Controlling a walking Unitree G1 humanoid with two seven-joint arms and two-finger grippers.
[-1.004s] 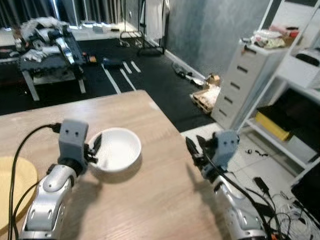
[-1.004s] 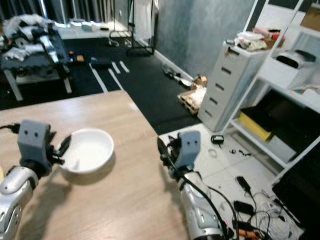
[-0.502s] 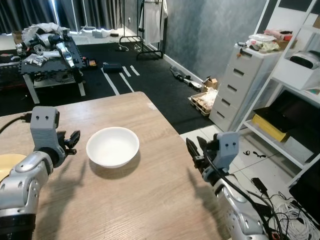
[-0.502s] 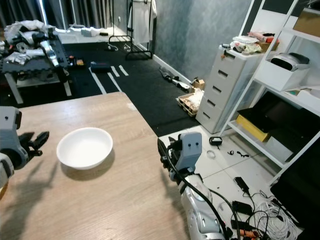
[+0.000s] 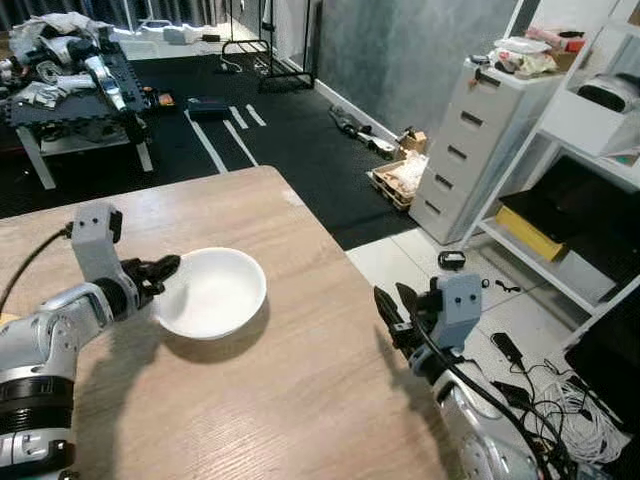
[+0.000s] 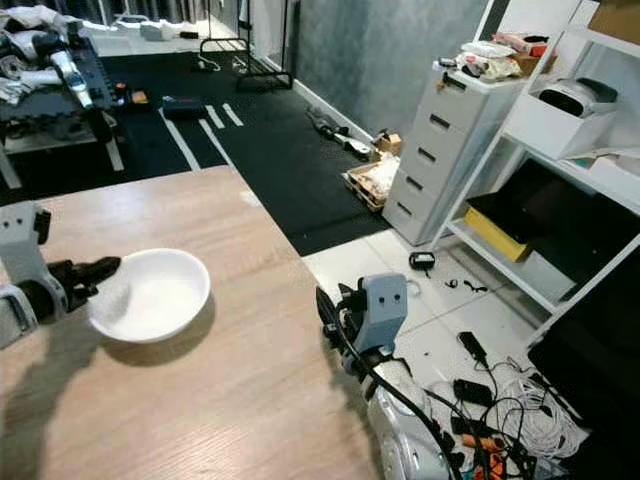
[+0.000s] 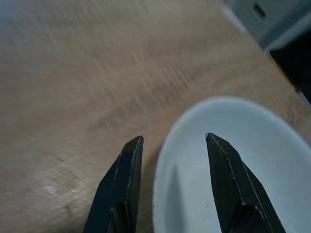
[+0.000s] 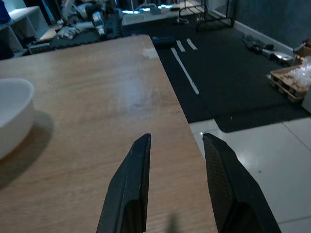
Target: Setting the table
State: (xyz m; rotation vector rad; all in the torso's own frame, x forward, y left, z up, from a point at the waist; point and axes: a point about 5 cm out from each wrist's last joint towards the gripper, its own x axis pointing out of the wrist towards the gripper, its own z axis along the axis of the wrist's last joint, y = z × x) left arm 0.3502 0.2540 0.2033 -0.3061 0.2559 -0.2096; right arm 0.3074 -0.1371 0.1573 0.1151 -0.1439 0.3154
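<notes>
Where set on the wooden table (image 5: 300, 400), bowl: white bowl (image 5: 210, 292) upright, empty, toward the table's left half, well back from the near edge.
Bowl against left gripper: left gripper (image 5: 163, 268) right at the bowl's left rim; from the left wrist view, one black finger (image 7: 119, 182) outside over bare wood, the other over the bowl's inside, rim (image 7: 160, 160) running between them.
Left gripper state: fingers parted, straddling the rim, not closed upon it.
Left arm: silver, reaching across the tabletop from the left, black cable trailing behind the wrist.
Right gripper: right gripper (image 5: 392, 305) at the table's right edge, well apart from the bowl; fingers spread, holding nothing, over the table's side edge in the right wrist view (image 8: 172, 179).
Bowl from right wrist view: only a slice of white side (image 8: 12, 116) at the frame's border, shadow on the wood beside it.
Beyond the table: dark floor with white tape lines (image 5: 225, 135), low bench piled with clutter (image 5: 70, 85).
Right side of room: white drawer unit (image 5: 470, 150), white shelving (image 5: 590, 140), tangle of cables on the tiled floor (image 5: 560, 400).
</notes>
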